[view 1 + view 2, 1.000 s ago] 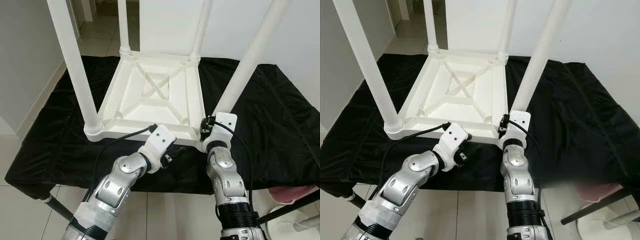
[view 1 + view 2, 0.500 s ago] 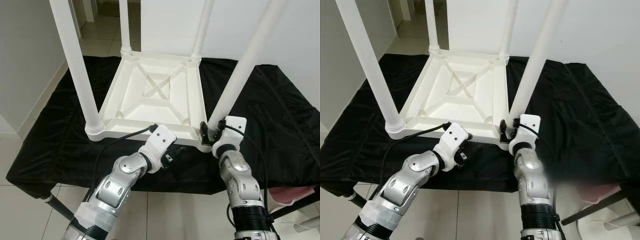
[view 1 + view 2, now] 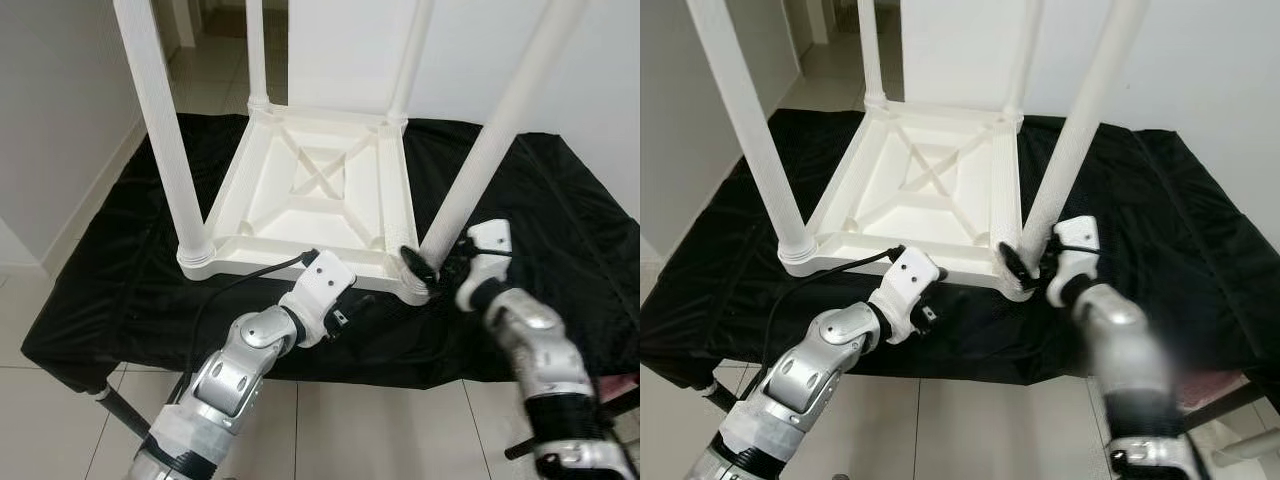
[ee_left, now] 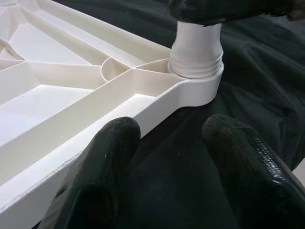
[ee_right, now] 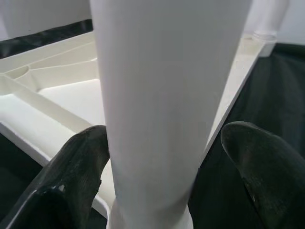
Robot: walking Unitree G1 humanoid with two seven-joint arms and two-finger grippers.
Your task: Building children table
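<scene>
From the left eye view you have the white children's table (image 3: pixel 318 195) lying upside down on the black-draped table (image 3: pixel 560 215), four legs pointing up. Your right tool (image 3: pixel 432 268) is at the base of the near-right leg (image 3: pixel 478 172); your left tool (image 3: pixel 352 310) hovers just off the near edge of the frame, grasping nothing.

The right eye view repeats this, with the right forearm blurred.

In the left wrist view your left fingers (image 4: pixel 102 171) are spread apart over the cloth, and you can see the leg's threaded collar seated in its corner socket, a dark finger over it.

The right wrist view shows the leg between your right fingers (image 5: pixel 71 167), with a gap on one side, so released or barely touching. To finish well, close squarely on the leg, keep it upright and twist evenly.
</scene>
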